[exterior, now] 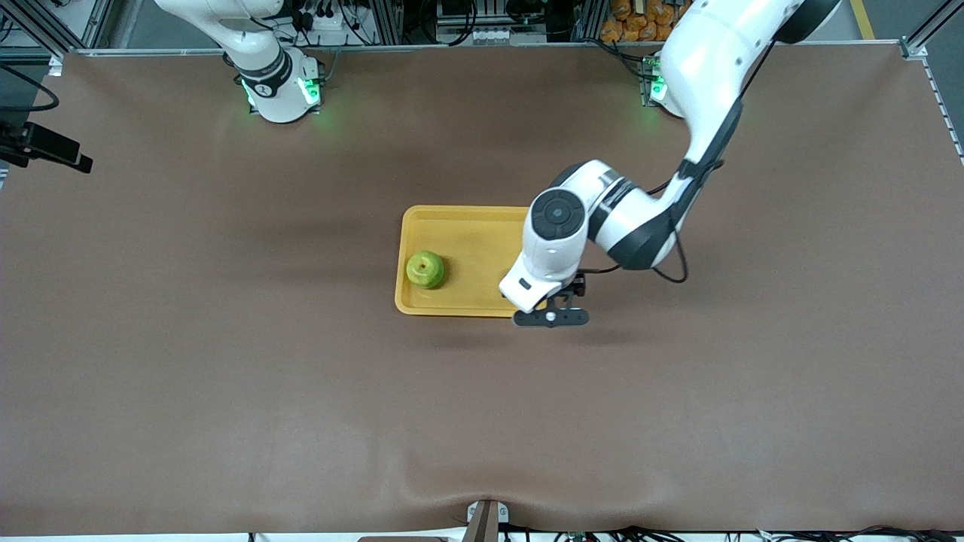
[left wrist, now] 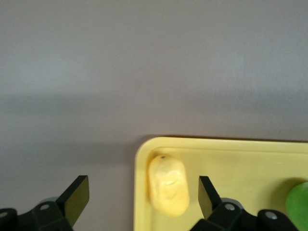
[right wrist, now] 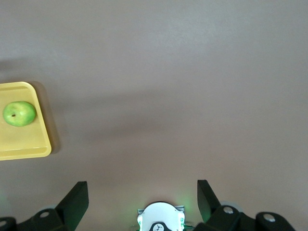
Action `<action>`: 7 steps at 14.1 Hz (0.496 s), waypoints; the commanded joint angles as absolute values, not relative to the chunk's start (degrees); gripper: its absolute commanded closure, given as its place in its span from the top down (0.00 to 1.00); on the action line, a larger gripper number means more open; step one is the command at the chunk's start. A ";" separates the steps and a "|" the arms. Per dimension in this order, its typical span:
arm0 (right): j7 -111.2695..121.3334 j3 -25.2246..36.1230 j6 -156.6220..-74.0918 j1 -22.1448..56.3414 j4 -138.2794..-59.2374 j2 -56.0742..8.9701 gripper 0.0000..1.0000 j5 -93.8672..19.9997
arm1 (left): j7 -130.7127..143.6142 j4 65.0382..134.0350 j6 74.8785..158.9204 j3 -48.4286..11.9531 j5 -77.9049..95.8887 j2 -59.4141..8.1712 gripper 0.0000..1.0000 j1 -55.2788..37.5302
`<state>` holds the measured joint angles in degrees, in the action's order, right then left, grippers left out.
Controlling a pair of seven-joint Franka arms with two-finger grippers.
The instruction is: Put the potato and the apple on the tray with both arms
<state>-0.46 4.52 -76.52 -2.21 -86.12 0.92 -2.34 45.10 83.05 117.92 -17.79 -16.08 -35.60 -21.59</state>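
Note:
The yellow-orange tray (exterior: 467, 226) lies mid-table. The round green apple (exterior: 425, 269) sits in it at the end toward the right arm. The yellow-tan potato (left wrist: 167, 187) lies in a tray (left wrist: 231, 159) corner at the end toward the left arm; the left arm hides it in the front view. My left gripper (left wrist: 142, 187) is open and empty just above the potato and the tray rim; it also shows in the front view (exterior: 561, 293). The apple's edge (left wrist: 298, 204) shows beside it. My right gripper (right wrist: 142, 188) is open and empty, high over the table near its own base, with tray (right wrist: 19, 144) and apple (right wrist: 19, 113) in its view.
The brown table cover (exterior: 226, 376) spreads all round the tray. The right arm's base (exterior: 279, 83) stands at the table's back edge and shows in the right wrist view (right wrist: 160, 219). A black device (exterior: 45, 147) juts over the table edge at the right arm's end.

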 commanded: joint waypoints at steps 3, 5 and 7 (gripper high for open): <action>-0.26 3.87 -81.20 -2.99 -85.08 0.09 1.00 -4.83 | 42.56 84.37 108.65 -18.28 -9.85 -25.59 1.00 -15.13; -0.18 3.78 -81.47 -2.81 -85.08 0.09 1.00 -4.83 | 38.86 84.37 105.14 -18.37 -8.09 -22.17 1.00 -12.06; -0.18 3.69 -81.56 -2.73 -85.08 0.09 1.00 -4.57 | 37.18 84.37 100.66 -18.28 -6.60 -18.13 1.00 -8.89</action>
<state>-0.47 4.23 -81.53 -2.19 -86.08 0.61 -3.90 38.99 82.85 104.24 -17.87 -8.55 -22.73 -11.61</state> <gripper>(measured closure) 0.000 0.000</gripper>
